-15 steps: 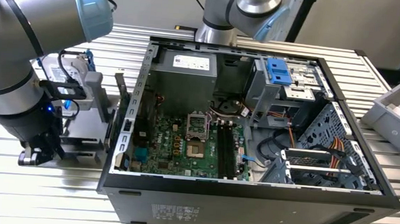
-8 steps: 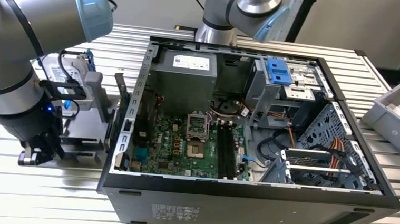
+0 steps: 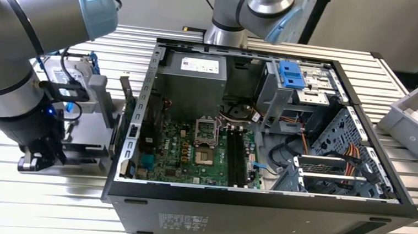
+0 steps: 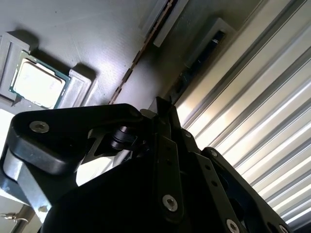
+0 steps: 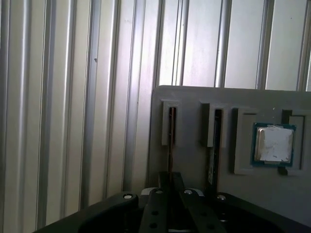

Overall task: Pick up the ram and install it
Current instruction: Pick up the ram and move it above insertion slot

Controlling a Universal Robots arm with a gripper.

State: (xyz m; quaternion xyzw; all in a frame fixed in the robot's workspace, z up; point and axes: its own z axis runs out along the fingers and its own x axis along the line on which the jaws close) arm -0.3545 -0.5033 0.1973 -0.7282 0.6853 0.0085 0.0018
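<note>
Gripper [image 5: 170, 177] fingertips sit closed on the thin edge of the ram [image 5: 171, 131], which stands on its long edge in a slot of a grey holder [image 5: 194, 97]. In the second wrist view the same ram [image 4: 141, 53] runs as a narrow strip away from the closed gripper [image 4: 163, 109]. A second stick [image 5: 214, 141] stands in the neighbouring slot, parallel and just beside, and past it a square silver CPU chip [image 5: 273, 143] lies flat in its own recess. The holder rests on a ribbed metal table [image 5: 73, 97]. In the exterior view the arm [image 3: 12, 92] reaches low at the exterior view's left of the open computer case [image 3: 261, 209], whose green motherboard [image 3: 184, 148] faces up
</note>
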